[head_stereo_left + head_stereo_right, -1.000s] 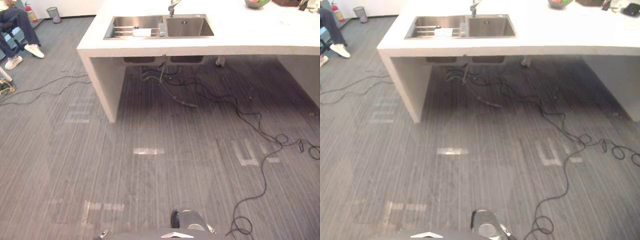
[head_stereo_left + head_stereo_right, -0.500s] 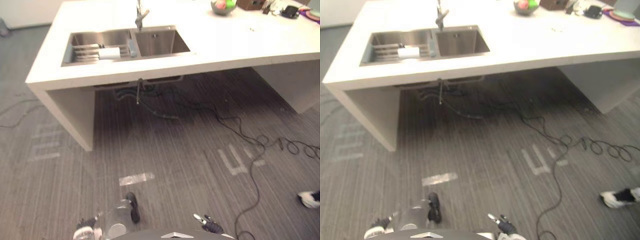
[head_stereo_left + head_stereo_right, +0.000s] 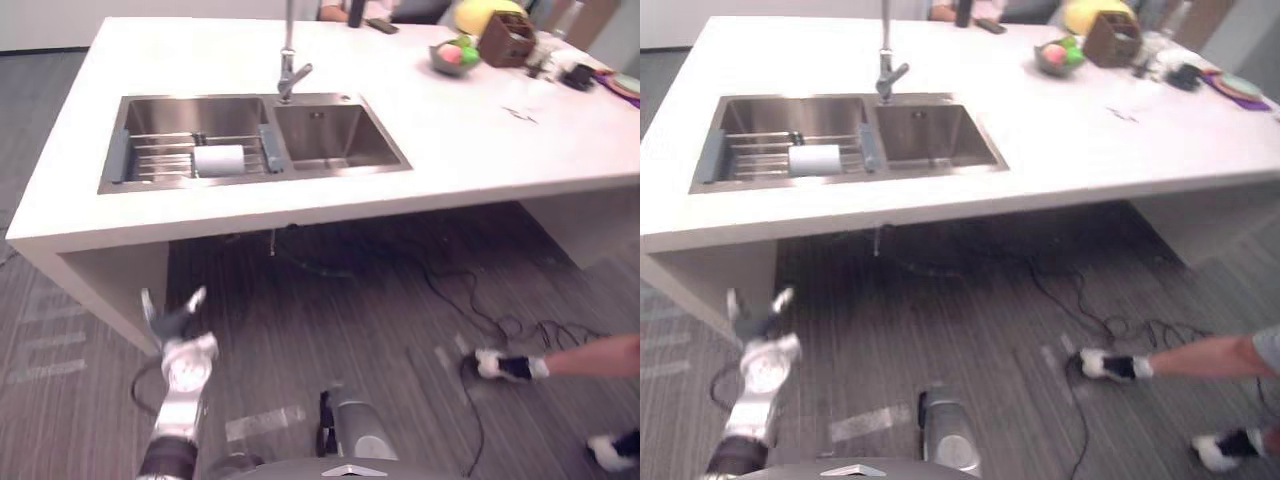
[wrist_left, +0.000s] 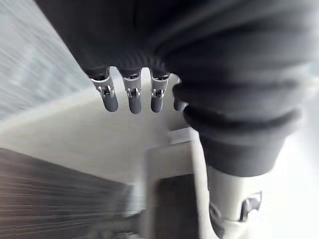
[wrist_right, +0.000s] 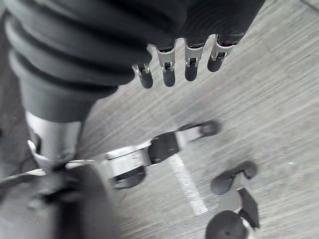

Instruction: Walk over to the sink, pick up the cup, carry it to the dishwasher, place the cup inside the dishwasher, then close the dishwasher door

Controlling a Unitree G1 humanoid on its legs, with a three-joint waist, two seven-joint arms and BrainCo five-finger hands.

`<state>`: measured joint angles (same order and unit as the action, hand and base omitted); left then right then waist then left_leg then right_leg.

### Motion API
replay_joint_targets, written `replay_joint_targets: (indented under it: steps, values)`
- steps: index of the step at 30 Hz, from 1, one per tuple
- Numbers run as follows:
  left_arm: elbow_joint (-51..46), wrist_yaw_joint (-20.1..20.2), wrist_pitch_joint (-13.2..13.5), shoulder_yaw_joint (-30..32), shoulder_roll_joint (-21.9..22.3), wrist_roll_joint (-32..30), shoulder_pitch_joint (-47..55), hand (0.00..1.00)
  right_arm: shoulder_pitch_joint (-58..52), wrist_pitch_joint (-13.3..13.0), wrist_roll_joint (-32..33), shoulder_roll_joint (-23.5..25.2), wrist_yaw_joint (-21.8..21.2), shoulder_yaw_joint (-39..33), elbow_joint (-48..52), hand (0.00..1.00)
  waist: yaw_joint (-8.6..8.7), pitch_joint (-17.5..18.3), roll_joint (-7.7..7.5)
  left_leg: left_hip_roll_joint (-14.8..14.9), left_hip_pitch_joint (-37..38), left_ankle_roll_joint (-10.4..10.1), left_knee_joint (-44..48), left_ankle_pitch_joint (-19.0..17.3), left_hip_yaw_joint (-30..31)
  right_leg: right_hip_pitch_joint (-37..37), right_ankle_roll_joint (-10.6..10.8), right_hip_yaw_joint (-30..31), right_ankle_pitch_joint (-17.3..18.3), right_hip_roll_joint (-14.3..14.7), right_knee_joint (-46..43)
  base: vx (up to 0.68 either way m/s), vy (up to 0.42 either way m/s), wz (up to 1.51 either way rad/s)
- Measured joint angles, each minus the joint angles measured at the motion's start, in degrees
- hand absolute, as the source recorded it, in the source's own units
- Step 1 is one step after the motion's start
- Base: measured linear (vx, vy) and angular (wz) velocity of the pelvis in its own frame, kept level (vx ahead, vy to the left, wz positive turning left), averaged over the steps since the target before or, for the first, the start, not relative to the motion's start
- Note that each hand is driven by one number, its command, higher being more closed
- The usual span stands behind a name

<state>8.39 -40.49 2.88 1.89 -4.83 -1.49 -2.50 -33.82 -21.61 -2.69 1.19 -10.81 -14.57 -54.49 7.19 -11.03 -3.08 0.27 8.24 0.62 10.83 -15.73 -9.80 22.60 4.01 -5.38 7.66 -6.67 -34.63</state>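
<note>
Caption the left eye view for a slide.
Left hand open, low before the white counter; the white cup lies on its side on the rack in the sink, left basin.

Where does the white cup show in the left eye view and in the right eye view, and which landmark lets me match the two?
Left eye view: the white cup lies on its side on the wire rack in the left basin of the sink, in the upper left.
Right eye view: the same cup on the same rack, nearer the left edge.
Shared landmark: the faucet behind the divider between the basins, right of the cup.
</note>
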Motion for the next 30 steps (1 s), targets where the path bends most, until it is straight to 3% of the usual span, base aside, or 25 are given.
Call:
replay_joint_targets:
  steps: [2,3,4,5,6,8,9,11,12,13,14,15,17,18,19,20,21,24,26,28,29,30]
  values:
    - [-11.46,-2.38,-2.75,0.58,-1.43,-5.70,-1.37,0.00,-1.53,-1.27,-0.02,1.13,1.13,0.30,-1.01,0.00,0.44,0.29,0.81,1.75,2.25,-2.24,2.28,-3.83,2.37,-1.71,-0.20,3.10,-4.90,1.14,15.56,0.60,-0.243,0.67]
    - [-14.68,-3.23,-3.37,0.87,-1.84,-7.30,-1.33,0.00,-1.68,-1.51,-0.06,1.15,1.29,1.12,-1.05,0.00,0.40,0.35,0.89,2.28,3.27,-3.22,2.96,-5.09,2.53,-2.03,-0.18,3.90,-6.61,1.32,17.26,0.69,-0.320,0.43]
    - [-19.63,-5.10,-5.09,1.98,-2.98,-11.43,-1.24,0.00,-1.71,-1.72,-1.53,0.91,1.44,2.84,-1.23,0.00,0.41,0.52,1.52,3.66,5.74,-4.92,3.98,-6.91,3.35,-2.59,-0.51,4.03,-13.49,1.89,15.93,0.73,-0.345,0.27]
    - [-21.91,-7.12,-6.23,2.79,-2.37,-14.83,-1.19,0.00,-0.33,-2.21,-2.71,0.14,1.48,3.60,-1.86,0.00,0.34,1.93,5.08,7.15,6.37,-6.44,4.03,-6.77,3.33,-1.45,-2.32,1.83,-8.83,3.89,10.62,0.85,-0.365,0.31]
    - [-23.32,-7.67,-6.30,3.13,-2.36,-16.02,-1.50,0.00,0.49,-2.26,-3.16,0.02,1.61,3.56,-2.60,0.00,0.47,2.68,6.05,7.53,6.26,-7.49,3.84,-5.80,3.51,-0.26,-3.35,1.04,-6.55,3.97,7.82,0.80,-0.337,0.35]
    - [-30.39,-10.34,-6.22,6.43,-2.37,-20.09,-2.09,0.00,2.17,-1.53,-4.07,-0.42,1.51,3.48,-2.49,0.00,0.74,2.98,6.60,8.26,7.30,-7.71,4.02,1.03,3.43,-0.49,-5.42,-0.74,0.43,3.07,1.68,0.55,-0.258,0.42]
    - [-31.80,-10.94,-6.14,7.17,-2.33,-20.51,-1.79,0.00,2.39,-0.84,-4.10,-0.88,1.51,4.53,-2.16,0.00,0.85,2.97,6.76,8.79,8.01,-7.86,5.26,2.50,3.49,-1.97,-5.94,-1.78,1.51,3.18,1.63,0.57,-0.307,0.30]
    - [-36.46,-12.67,-4.81,7.74,-2.30,-21.86,1.07,0.00,2.69,6.97,-4.46,-3.25,1.10,9.68,2.56,0.00,0.05,3.23,6.93,12.37,4.17,-8.97,20.13,10.71,4.20,-10.81,-6.20,-3.24,4.78,5.83,6.36,0.61,-0.337,0.18]
    - [-37.13,-12.32,-4.35,7.93,-2.04,-21.93,1.98,0.00,2.86,8.88,-4.42,-3.94,0.89,11.02,3.70,0.00,-0.45,3.29,7.06,13.62,1.29,-8.86,26.65,14.27,4.67,-12.94,-6.15,-3.42,5.04,6.38,8.51,0.40,-0.238,0.25]
    - [-37.33,-10.90,-3.80,8.29,-1.65,-22.49,3.39,0.00,4.01,12.01,-4.17,-5.34,0.81,13.65,4.98,0.00,-1.07,3.37,7.26,16.69,-5.66,-8.49,38.81,12.30,4.56,-17.32,-6.38,-4.46,5.46,7.55,12.27,0.34,-0.210,0.33]
    - [-37.51,-8.91,-3.80,8.60,-1.51,-22.98,4.41,0.00,5.19,15.85,-3.59,-6.32,0.31,15.83,5.28,0.00,-1.86,3.61,7.38,19.09,-10.72,-6.88,44.64,7.95,1.66,-21.63,-6.77,-5.07,5.60,8.04,15.45,0.32,-0.192,0.29]
    - [-37.52,-7.90,-3.80,8.76,-1.27,-23.64,4.72,0.00,5.63,17.44,-3.19,-6.87,-0.38,16.70,5.30,0.00,-2.77,3.64,6.72,19.85,-12.13,-6.13,45.04,6.17,-0.34,-23.31,-6.73,-5.28,5.50,7.98,16.86,0.29,-0.153,0.03]
    - [-38.49,-3.74,-3.84,8.64,-1.32,-25.16,4.80,0.00,7.64,22.74,-1.17,-8.17,-1.87,17.63,5.15,0.00,-5.50,4.30,6.65,21.37,-14.50,-4.25,37.73,2.71,-7.98,-28.63,-6.93,-4.95,5.31,7.43,20.65,0.36,-0.084,-0.21]
    - [-39.45,-1.55,-3.85,8.27,-1.36,-25.45,4.82,0.00,8.35,24.96,-1.24,-8.70,-1.68,17.19,4.89,0.00,-5.80,5.25,6.73,20.96,-14.98,-3.66,29.92,3.19,-10.96,-29.81,-6.80,-4.81,5.23,6.78,22.17,0.36,-0.006,-0.18]
    - [-39.54,-0.26,-3.85,7.88,-1.46,-25.62,4.64,0.00,8.77,26.00,-1.36,-8.74,-1.39,16.36,4.80,0.00,-5.79,5.86,6.89,20.31,-15.31,-3.39,25.18,4.72,-11.50,-30.06,-6.67,-4.79,5.16,6.52,22.41,0.38,0.056,-0.08]
    - [-38.99,2.38,-4.03,6.41,-1.99,-25.51,3.76,0.00,9.59,27.15,-3.95,-8.98,0.08,14.80,4.51,0.00,-5.54,6.64,7.59,17.93,-15.77,-2.52,13.90,11.57,-11.21,-30.43,-5.74,-4.93,5.45,6.26,22.56,0.38,0.105,0.15]
    - [-38.18,4.71,-4.09,4.51,-3.13,-25.29,3.24,0.00,10.72,28.04,-7.07,-8.36,2.27,12.23,3.41,0.00,-4.77,7.76,7.48,15.12,-14.81,-3.72,7.45,14.64,-10.39,-30.51,-3.63,-5.70,6.70,5.17,22.56,0.37,0.107,0.29]
    - [-35.56,7.85,-4.15,2.11,-4.85,-23.62,3.15,0.00,12.59,30.19,-11.20,-7.43,7.08,7.49,1.78,0.00,-3.52,9.02,5.73,9.54,-9.79,-5.17,-5.89,18.72,-9.47,-30.21,-3.17,-7.71,6.93,1.71,22.53,0.29,0.113,0.51]
    - [-34.43,10.03,-4.19,1.39,-7.19,-22.15,3.07,0.00,14.84,34.05,-14.32,-8.16,11.46,4.09,1.54,0.00,-3.84,9.17,5.45,7.67,-6.10,-6.14,-15.22,22.00,-9.26,-30.19,-2.68,-8.22,6.63,1.25,21.92,0.20,0.126,0.38]
    - [-33.26,12.37,-4.48,0.48,-9.58,-20.86,2.93,0.00,17.82,36.29,-17.32,-8.37,13.24,2.13,1.58,0.00,-3.95,9.53,4.84,7.91,-5.72,-5.64,-15.29,22.39,-8.91,-29.81,-1.10,-8.58,5.62,1.36,19.40,0.14,0.009,0.24]
    - [-31.09,14.52,-4.51,-1.23,-9.85,-19.87,1.92,0.00,20.90,36.97,-19.27,-8.96,13.49,2.11,1.65,0.00,-3.46,9.08,7.25,10.62,-4.93,-5.51,-15.28,22.48,-7.31,-27.33,-0.66,-9.71,7.15,2.59,15.41,0.11,-0.076,0.26]
    - [-29.86,15.29,-4.54,-1.61,-9.79,-19.81,1.02,0.00,21.14,35.36,-19.80,-8.88,14.13,2.12,1.54,0.00,-3.37,9.34,7.71,11.35,-4.99,-5.73,-15.29,22.53,-6.81,-28.10,-0.65,-10.55,7.61,3.38,21.49,0.04,-0.124,0.22]
